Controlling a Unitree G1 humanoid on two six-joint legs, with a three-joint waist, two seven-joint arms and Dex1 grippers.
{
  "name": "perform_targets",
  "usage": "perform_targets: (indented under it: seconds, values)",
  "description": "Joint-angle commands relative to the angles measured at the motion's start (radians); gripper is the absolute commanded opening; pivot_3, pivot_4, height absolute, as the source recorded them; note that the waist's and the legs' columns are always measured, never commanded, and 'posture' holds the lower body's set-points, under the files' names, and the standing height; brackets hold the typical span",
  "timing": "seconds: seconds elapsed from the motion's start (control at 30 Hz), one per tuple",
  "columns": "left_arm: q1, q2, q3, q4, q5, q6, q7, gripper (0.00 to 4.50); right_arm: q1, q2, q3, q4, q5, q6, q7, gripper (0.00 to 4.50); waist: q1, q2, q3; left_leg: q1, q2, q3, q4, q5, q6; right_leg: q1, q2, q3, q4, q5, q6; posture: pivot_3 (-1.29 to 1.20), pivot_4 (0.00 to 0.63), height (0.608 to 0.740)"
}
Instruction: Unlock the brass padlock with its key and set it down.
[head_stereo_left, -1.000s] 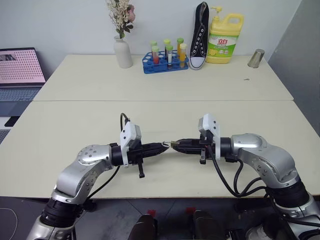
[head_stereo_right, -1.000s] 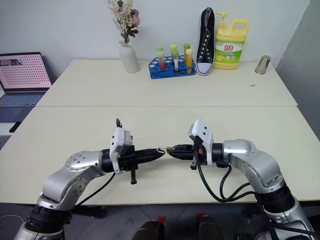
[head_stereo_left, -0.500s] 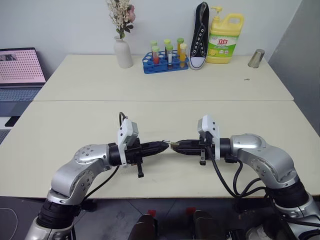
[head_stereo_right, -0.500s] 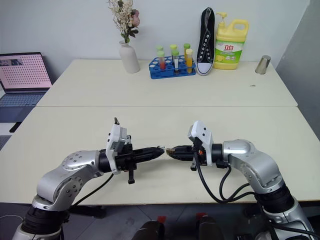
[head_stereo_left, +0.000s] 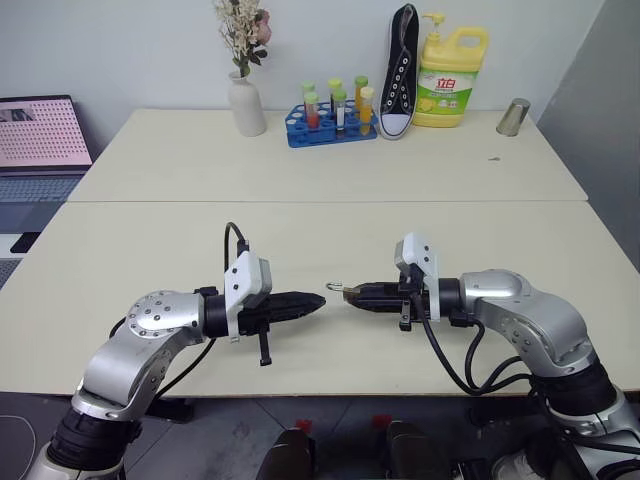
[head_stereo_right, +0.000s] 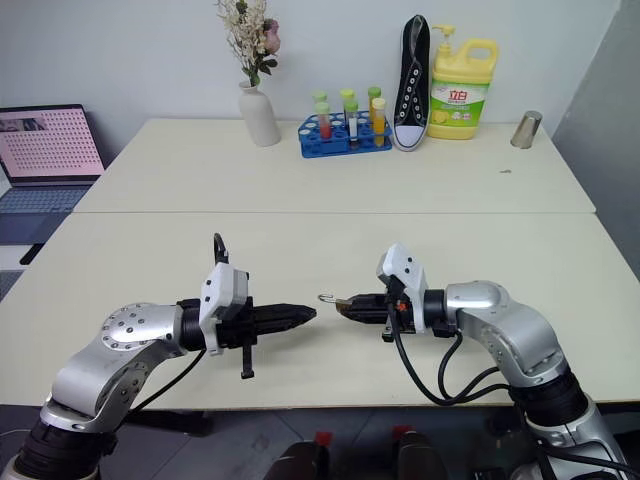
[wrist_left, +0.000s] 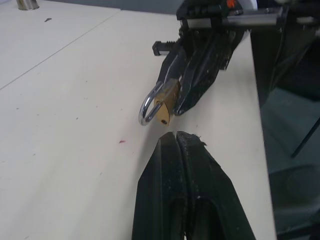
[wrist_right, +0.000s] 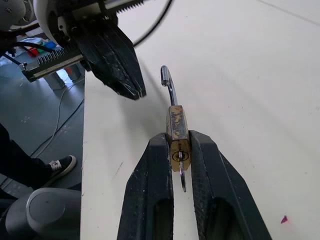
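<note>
The brass padlock (wrist_right: 177, 125) is pinched by its body in my right gripper (wrist_right: 178, 140), which is shut on it just above the table (head_stereo_left: 150, 240). Its silvery shackle (wrist_right: 167, 82) stands out as an open hook toward my left gripper. The thin pale key (wrist_right: 181, 177) sticks out of the keyhole between the right fingers. My left gripper (head_stereo_left: 318, 300) is shut and holds nothing. It points at the padlock (wrist_left: 166, 102) across a small gap, and its tips (wrist_left: 176, 137) are pressed together.
Along the table's far edge stand a white vase of dried flowers (head_stereo_left: 245, 100), a blue rack of test tubes (head_stereo_left: 330, 125), a black sneaker (head_stereo_left: 398, 70), a yellow detergent bottle (head_stereo_left: 450, 75) and a metal cup (head_stereo_left: 513, 116). A laptop (head_stereo_left: 40, 140) sits at the far left.
My left gripper has drawn back to the left, away from the padlock it was touching, and has rolled. A gap now shows between them. The right gripper has kept still.
</note>
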Motion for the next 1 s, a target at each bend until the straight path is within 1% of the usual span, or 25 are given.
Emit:
perform_targets:
  seconds: [0.03,0.07,0.13,0.23,0.33,0.4,0.43,0.47,0.63,0.73,0.77,0.8,0.83,1.0]
  values:
    - [0.043,0.044,0.005,0.152,0.313,-0.59,-0.024,0.54,-0.039,0.024,-0.043,0.02,0.082,0.125,-0.023,0.13,0.0,0.0,0.0,0.0,0.0,0.0,0.0,0.0,0.0,0.0,0.0,0.0,0.0,0.0,0.0,0.0,0.15,0.74]
    - [0.047,0.04,0.008,0.201,0.359,-0.705,-0.013,0.84,-0.049,0.035,-0.052,0.031,0.102,0.163,-0.035,0.13,0.0,0.0,0.0,0.001,0.0,0.001,-0.001,0.0,0.0,0.0,0.0,0.0,-0.001,0.0,0.0,0.0,0.15,0.74]
    - [0.039,0.017,0.017,0.243,0.363,-0.809,0.003,1.46,-0.068,0.051,-0.057,0.055,0.13,0.23,-0.051,0.13,0.001,0.001,0.0,0.001,0.0,0.001,-0.001,0.0,0.0,0.0,0.0,0.0,-0.001,0.001,-0.002,0.0,0.15,0.74]
    - [0.03,0.009,0.009,0.277,0.368,-0.888,0.009,2.42,-0.081,0.061,-0.062,0.074,0.146,0.278,-0.062,0.13,0.002,0.001,0.0,-0.001,0.0,0.0,-0.001,0.0,0.0,-0.001,-0.001,0.0,-0.001,0.001,-0.002,0.0,0.15,0.74]
    - [0.051,0.015,0.034,0.313,0.399,-0.99,0.047,3.38,-0.13,0.099,-0.042,0.185,0.14,0.323,-0.068,0.13,0.002,0.001,0.0,-0.001,-0.001,0.0,-0.001,0.0,0.0,-0.001,-0.002,0.0,-0.001,0.001,-0.002,0.0,0.15,0.74]
    - [0.067,0.015,0.044,0.315,0.41,-1.02,0.074,4.09,-0.171,0.123,-0.008,0.269,0.118,0.322,-0.055,0.13,-0.001,0.001,0.0,0.0,-0.001,0.001,-0.001,0.0,0.0,-0.001,-0.001,0.0,-0.001,0.001,-0.002,0.0,0.15,0.74]
    - [0.075,0.014,0.044,0.31,0.412,-1.014,0.085,4.35,-0.187,0.13,0.009,0.306,0.1,0.312,-0.052,0.13,-0.004,0.001,0.0,0.0,-0.001,0.001,-0.001,0.0,0.0,-0.001,-0.001,0.0,0.0,0.001,-0.002,0.0,0.15,0.74]
    - [0.083,0.014,0.041,0.305,0.422,-1.024,0.094,4.5,-0.2,0.132,0.03,0.337,0.079,0.294,-0.042,0.13,-0.004,0.001,0.0,0.0,0.0,0.001,-0.001,0.0,0.0,-0.002,-0.001,0.0,0.0,0.001,-0.002,0.0,0.15,0.74]
    - [0.131,0.024,0.036,0.276,0.431,-1.017,0.126,4.5,-0.27,0.163,0.094,0.497,-0.01,0.222,-0.016,0.13,-0.006,0.001,0.0,0.0,0.0,0.001,-0.001,0.0,0.0,-0.003,0.0,0.0,0.001,0.001,-0.002,0.0,0.15,0.74]
    - [0.15,0.023,0.034,0.256,0.418,-0.971,0.139,4.5,-0.301,0.166,0.124,0.565,-0.064,0.171,0.011,0.13,-0.005,0.001,0.001,-0.001,0.0,0.001,-0.001,0.0,0.0,-0.004,0.0,0.0,0.002,0.001,-0.002,0.0,0.15,0.74]
    - [0.158,0.027,0.028,0.249,0.422,-0.971,0.138,4.5,-0.316,0.16,0.134,0.59,-0.084,0.15,0.024,0.48,-0.006,0.001,0.0,-0.001,0.0,0.001,-0.001,0.0,0.0,-0.004,0.0,0.0,0.002,0.001,-0.002,0.0,0.15,0.74]
    - [0.163,0.03,0.023,0.244,0.426,-0.973,0.137,4.5,-0.326,0.156,0.14,0.607,-0.099,0.135,0.036,0.93,-0.006,0.001,0.001,-0.001,0.0,0.001,-0.001,0.0,0.0,-0.004,0.0,0.0,0.002,0.001,-0.002,0.0,0.15,0.74]
    - [0.171,0.028,0.019,0.237,0.413,-0.939,0.137,4.5,-0.335,0.145,0.148,0.621,-0.119,0.112,0.049,1.15,-0.005,0.001,0.001,-0.001,0.0,0.001,-0.001,0.0,0.0,-0.004,0.0,0.0,0.002,0.001,-0.002,0.0,0.15,0.74]
    - [0.181,0.029,0.001,0.215,0.387,-0.834,0.119,4.5,-0.333,0.089,0.159,0.602,-0.181,0.044,0.096,2.85,-0.005,0.001,0.001,-0.001,0.0,0.001,-0.001,0.0,0.0,-0.004,0.0,0.0,0.002,0.001,-0.002,0.0,0.15,0.74]
